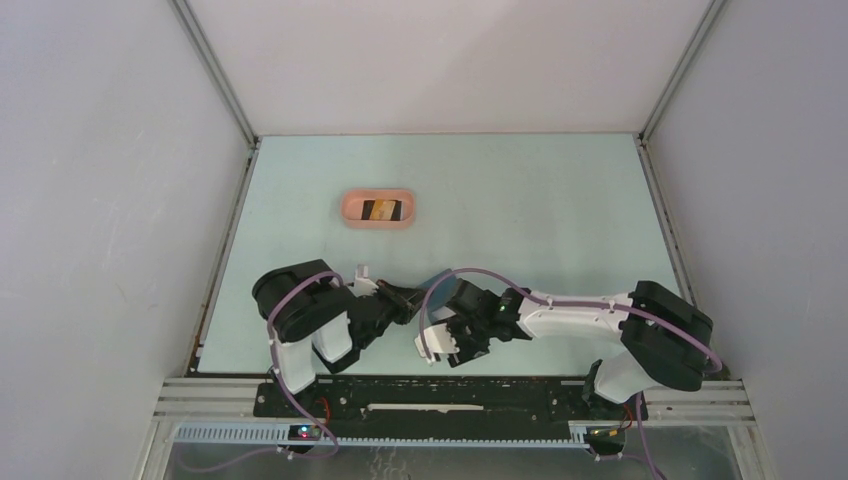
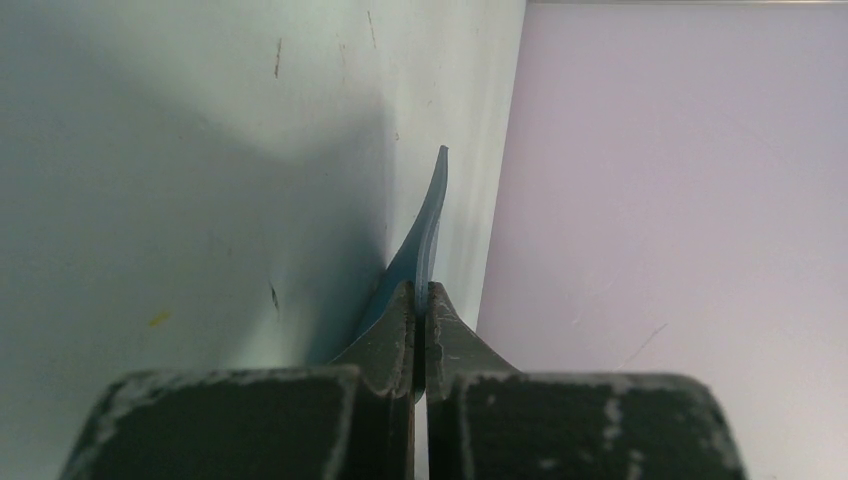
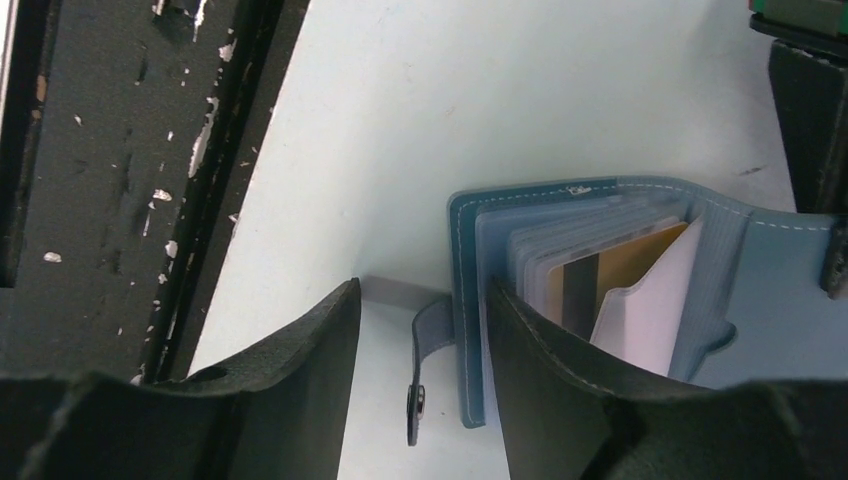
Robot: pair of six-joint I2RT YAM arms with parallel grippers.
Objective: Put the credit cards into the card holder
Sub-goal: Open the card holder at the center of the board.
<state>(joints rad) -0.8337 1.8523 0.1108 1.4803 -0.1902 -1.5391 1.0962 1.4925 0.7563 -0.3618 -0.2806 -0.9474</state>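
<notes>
Card holder (image 3: 620, 230) lies open, tan-orange card (image 3: 635, 262) sleeved; left tool (image 2: 421, 300) pinches its cover, right tool (image 3: 422, 300) gapes over its tab edge.

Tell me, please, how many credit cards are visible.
3: one tan-orange card tucked in the blue card holder, two orange and black cards in the pink tray; others may be hidden.

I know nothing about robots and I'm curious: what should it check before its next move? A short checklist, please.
1. The wallet is open, pockets showing: ok.
2. The left jaws are shut on its flap: ok.
3. The right jaws are open over its edge, holding nothing: ok.
4. The orange card is fully seated in its pocket: cannot tell.
5. The other cards are in the wallet: not ok, they lie in the tray.
</notes>
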